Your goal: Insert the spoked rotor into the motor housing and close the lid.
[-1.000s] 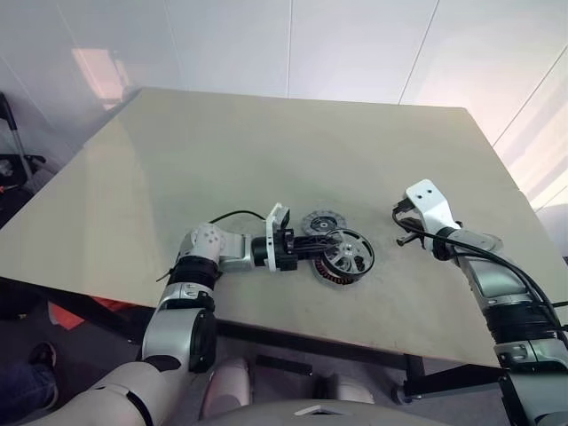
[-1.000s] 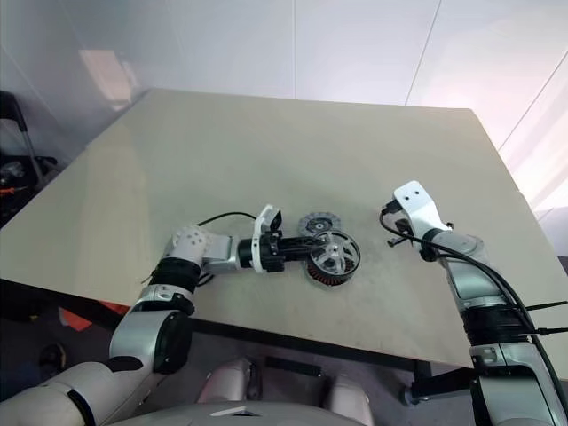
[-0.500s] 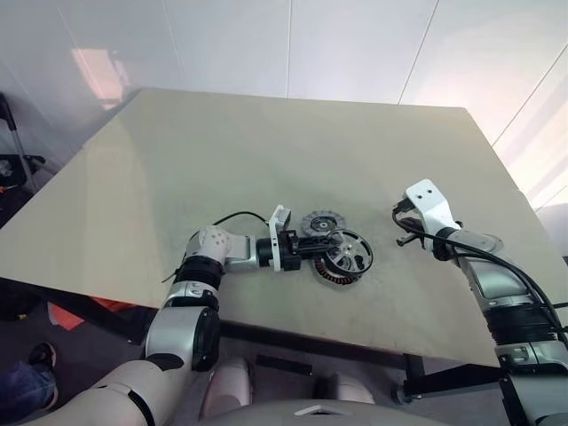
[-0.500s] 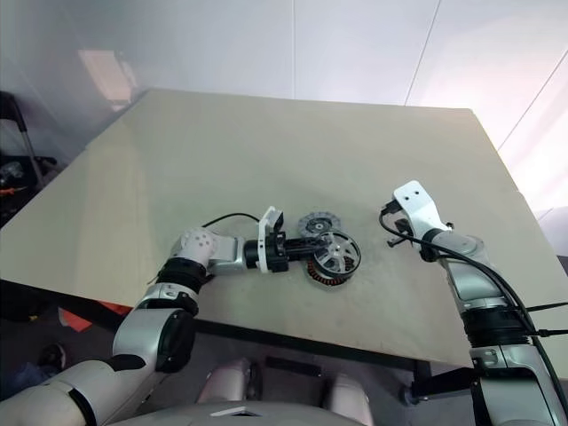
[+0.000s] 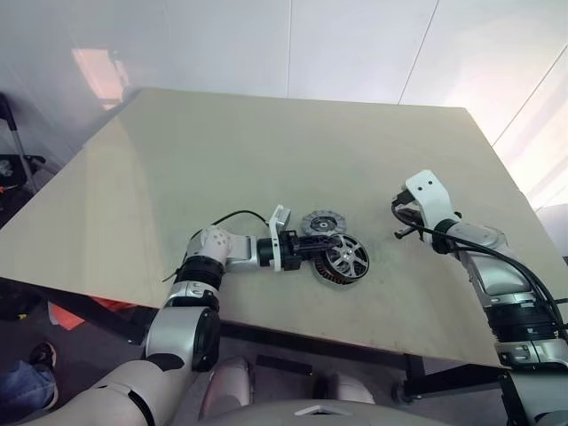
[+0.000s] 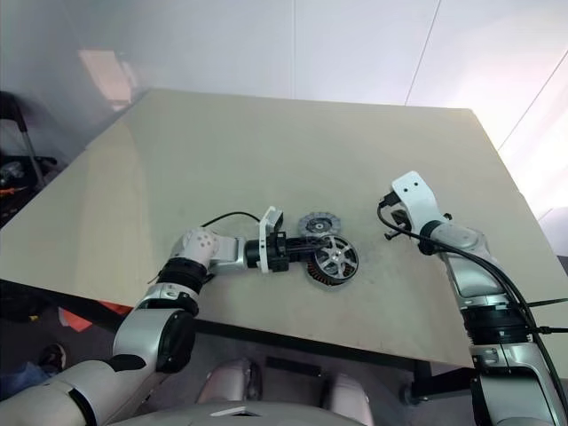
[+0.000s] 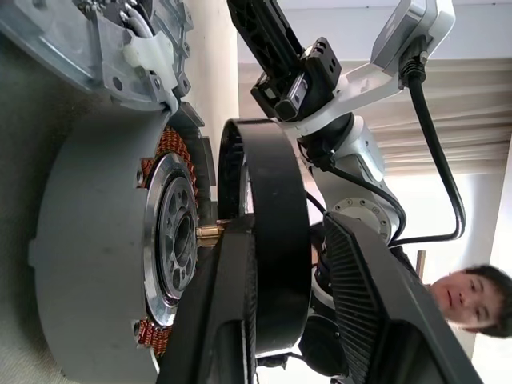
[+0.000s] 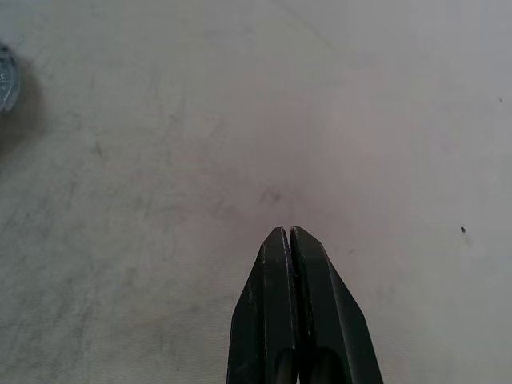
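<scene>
A broad beige table (image 5: 266,151) fills the scene, its top bare and faintly scuffed, with a pale reflection on the wall behind its far left corner. Behind it runs a white panelled wall (image 5: 355,44), split by thin vertical seams, and off the left edge some dark equipment (image 5: 13,160) stands on the floor. In the left wrist view a person (image 7: 472,300) with dark hair is there in the background, beyond the table, against a bright backdrop.
</scene>
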`<state>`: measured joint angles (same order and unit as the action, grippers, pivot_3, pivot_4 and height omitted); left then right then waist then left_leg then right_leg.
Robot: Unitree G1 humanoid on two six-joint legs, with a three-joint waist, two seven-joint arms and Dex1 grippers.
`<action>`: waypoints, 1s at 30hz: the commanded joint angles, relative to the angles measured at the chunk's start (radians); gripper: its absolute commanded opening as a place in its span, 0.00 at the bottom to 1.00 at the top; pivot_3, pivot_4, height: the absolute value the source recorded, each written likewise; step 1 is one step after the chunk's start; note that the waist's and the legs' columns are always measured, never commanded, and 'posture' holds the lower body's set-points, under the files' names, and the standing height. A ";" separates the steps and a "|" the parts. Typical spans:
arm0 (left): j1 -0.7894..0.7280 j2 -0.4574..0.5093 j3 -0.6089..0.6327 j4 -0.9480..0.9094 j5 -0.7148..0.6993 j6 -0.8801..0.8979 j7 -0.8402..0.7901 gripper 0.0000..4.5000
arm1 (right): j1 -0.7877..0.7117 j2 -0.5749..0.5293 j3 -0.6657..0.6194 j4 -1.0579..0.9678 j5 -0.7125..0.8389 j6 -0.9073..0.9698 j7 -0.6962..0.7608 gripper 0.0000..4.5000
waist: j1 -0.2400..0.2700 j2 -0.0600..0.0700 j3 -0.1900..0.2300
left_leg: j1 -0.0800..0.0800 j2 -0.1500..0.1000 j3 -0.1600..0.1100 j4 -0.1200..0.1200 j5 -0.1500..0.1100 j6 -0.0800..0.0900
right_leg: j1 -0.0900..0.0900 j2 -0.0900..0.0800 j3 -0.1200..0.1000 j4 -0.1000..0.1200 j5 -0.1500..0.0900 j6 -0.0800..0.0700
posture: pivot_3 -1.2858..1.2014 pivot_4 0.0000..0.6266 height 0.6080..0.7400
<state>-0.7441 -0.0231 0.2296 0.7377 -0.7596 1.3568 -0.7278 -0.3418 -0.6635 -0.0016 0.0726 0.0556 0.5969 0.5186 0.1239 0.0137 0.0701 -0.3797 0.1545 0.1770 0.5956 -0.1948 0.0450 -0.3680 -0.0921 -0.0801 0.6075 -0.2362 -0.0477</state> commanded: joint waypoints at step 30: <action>0.044 0.094 0.147 -0.219 -0.069 -0.127 0.055 0.31 | 0.225 0.060 0.023 -0.208 0.295 -0.052 0.312 0.00 | 0.001 0.001 0.000 | 0.001 0.000 0.000 0.001 -0.002 -0.003 | 0.001 0.000 0.000 0.000 0.000 0.000 | 0.52 0.00 1.00</action>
<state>-0.6931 0.0700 0.3656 0.5513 -0.8085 1.2477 -0.6729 -0.1174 -0.6124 -0.0128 -0.1788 0.3833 0.5543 0.8466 0.1254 0.0142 0.0704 -0.3790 0.1548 0.1766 0.5961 -0.1968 0.0416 -0.3668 -0.0920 -0.0803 0.6072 -0.2363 -0.0475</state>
